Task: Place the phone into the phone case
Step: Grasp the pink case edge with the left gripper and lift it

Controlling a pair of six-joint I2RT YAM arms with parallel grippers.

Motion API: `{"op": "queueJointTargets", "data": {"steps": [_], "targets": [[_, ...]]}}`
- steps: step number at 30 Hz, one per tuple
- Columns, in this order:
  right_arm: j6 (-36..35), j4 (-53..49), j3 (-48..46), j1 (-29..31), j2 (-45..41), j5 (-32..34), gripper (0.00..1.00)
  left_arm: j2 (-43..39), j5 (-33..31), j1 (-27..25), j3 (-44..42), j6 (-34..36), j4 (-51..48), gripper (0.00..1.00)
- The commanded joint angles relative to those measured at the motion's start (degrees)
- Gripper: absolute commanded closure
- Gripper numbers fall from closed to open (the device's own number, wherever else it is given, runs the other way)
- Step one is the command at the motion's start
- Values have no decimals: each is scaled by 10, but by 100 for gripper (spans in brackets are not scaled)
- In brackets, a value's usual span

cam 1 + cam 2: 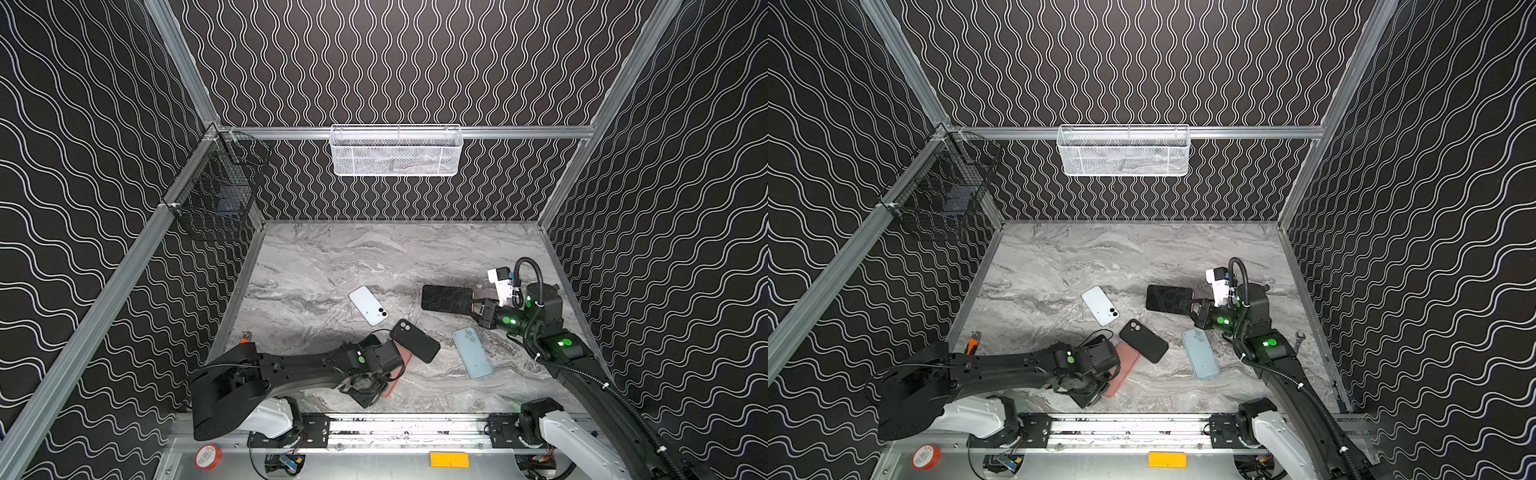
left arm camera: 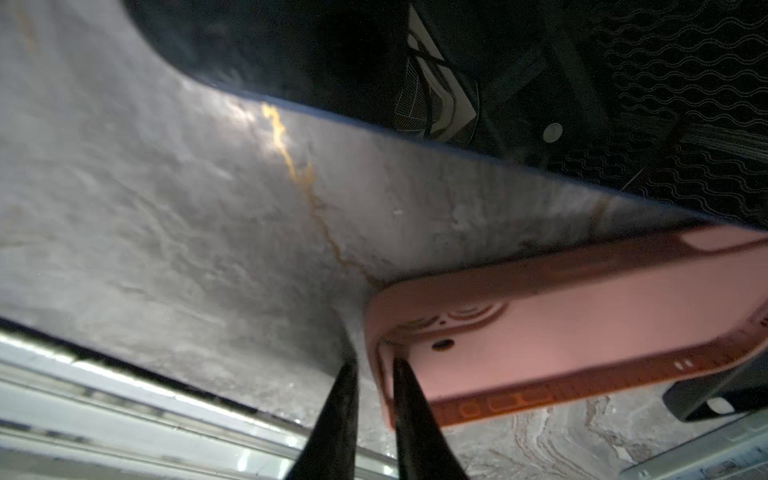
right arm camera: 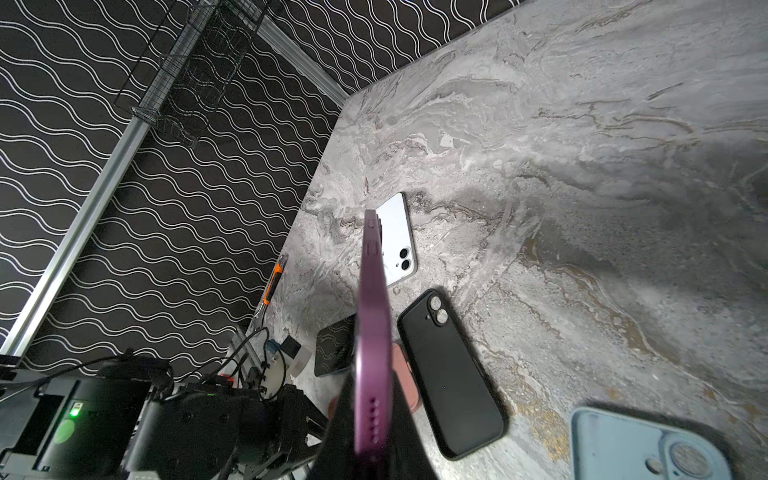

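Two claws, both engaged. Right gripper (image 1: 475, 306): narrow, clamped on the bottom end of the purple phone (image 3: 371, 332); the phone hangs clear of the marble table (image 1: 374, 257), screen up in both top views, beyond the black case (image 1: 415, 341) and blue case (image 1: 472, 353). Left gripper (image 2: 374, 368): narrow, one finger inside and one outside the end wall of the pink case (image 2: 561, 332), near the front rail; whether that end is off the table cannot be told.

Step in hand, as judged: bringing the pink case to the phone.

Handling notes: hold the phone steady; carry the case to it, open side up; match the camera end to the cut-out; seat one end under the lip first, then press the other down; the soft wall may fold inward under the pinch, so grip lightly.

Also present, lying apart: white phone (image 1: 368, 305).
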Motion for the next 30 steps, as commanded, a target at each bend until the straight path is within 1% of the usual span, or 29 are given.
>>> {"op": "queueJointTargets", "data": {"steps": [1,4,5,7,9,11,14,16,17,20,23,26,28,30], "targets": [[-3,6,9,-1,-1,-2,100,6,-4,8,-4,29,5,89],[-4,1,11,0,-1,2,100,-4,2,23,0,65,-23,98],[-5,0,12,0,-1,5,100,-10,4,30,4,86,-39,100],[-6,-3,13,0,-2,10,100,-20,1,45,19,136,-75,100],[-5,-3,15,-1,-1,14,100,-22,-8,65,47,218,-128,100],[-3,-5,19,-1,3,17,100,-12,-27,81,93,318,-204,100],[-4,-15,35,-5,12,21,100,21,-61,84,172,450,-290,100],[-9,-30,49,-10,20,27,100,40,-65,85,216,543,-299,100],[-12,-43,59,-13,23,32,100,50,-79,85,246,576,-310,100],[-8,-61,76,-25,23,54,100,69,-115,94,325,658,-307,100],[6,-68,90,-34,17,68,100,86,-117,124,382,722,-275,100],[17,-81,105,-37,9,106,100,118,-73,169,426,789,-211,100],[23,-84,114,-38,4,128,100,161,-53,196,464,825,-177,100],[23,-91,127,-40,7,134,100,205,-23,217,503,856,-158,100]]}}
